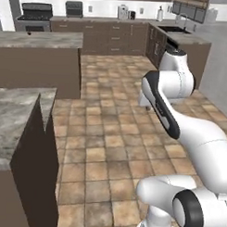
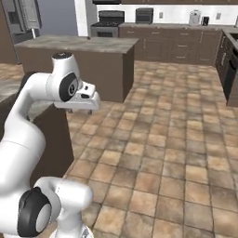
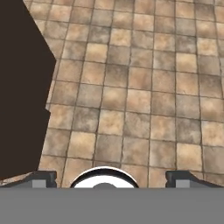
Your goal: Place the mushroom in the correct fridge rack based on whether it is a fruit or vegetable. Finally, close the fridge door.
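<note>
— White links fold back over the base: your arm (image 1: 180, 127) rises, bends at the elbow, and aims its hand down at the tiled floor (image 3: 144, 87).

— And your gripper (image 3: 112, 178)?

— Spread wide, nothing between the fingertips (image 3: 43, 178). A dark cabinet side (image 3: 19, 87) stands left of it. Where the mushroom lies, you can't tell from here.

Arm (image 1: 180, 122): glossy white, fat rounded links w/ smooth shell, no cables or screws visible. Dark grey/black joint bands betw. links; one long dark stripe down a link's side. Round white end caps on joints (image 2: 33, 217), ringed black. Wrist housing (image 2: 79, 100) white, boxy. Finger tips (image 3: 42, 178) small, dark grey, blocky.
</note>
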Controlling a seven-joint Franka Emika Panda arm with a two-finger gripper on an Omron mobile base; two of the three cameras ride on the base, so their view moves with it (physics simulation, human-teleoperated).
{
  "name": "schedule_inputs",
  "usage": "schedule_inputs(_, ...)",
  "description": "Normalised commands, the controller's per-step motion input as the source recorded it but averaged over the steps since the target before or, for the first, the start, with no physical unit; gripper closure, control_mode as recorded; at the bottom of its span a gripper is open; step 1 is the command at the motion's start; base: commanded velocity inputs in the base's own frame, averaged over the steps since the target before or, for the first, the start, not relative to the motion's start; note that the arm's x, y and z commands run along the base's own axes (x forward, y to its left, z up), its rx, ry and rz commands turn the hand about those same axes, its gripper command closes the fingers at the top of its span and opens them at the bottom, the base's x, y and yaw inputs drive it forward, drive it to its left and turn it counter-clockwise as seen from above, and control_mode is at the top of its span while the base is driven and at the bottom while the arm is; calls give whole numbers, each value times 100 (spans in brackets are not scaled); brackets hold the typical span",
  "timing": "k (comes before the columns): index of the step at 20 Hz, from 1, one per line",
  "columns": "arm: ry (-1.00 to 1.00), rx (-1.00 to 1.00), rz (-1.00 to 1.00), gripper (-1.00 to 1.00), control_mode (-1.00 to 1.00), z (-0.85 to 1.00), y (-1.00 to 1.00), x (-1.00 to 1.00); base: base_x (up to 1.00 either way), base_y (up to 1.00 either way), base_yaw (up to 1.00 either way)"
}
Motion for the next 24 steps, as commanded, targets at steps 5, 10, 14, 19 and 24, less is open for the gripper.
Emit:
schedule_inputs(5, 0, 0, 0, -100, 100, 0, 0, 0, 100, -100, 25)
schedule_inputs(10, 0, 0, 0, -100, 100, 0, 0, 0, 100, -98, 24)
schedule_inputs(14, 0, 0, 0, -100, 100, 0, 0, 0, 100, -86, 25)
schedule_inputs(19, 0, 0, 0, -100, 100, 0, 0, 0, 100, -72, 23)
schedule_inputs(24, 0, 0, 0, -100, 100, 0, 0, 0, 100, -66, 21)
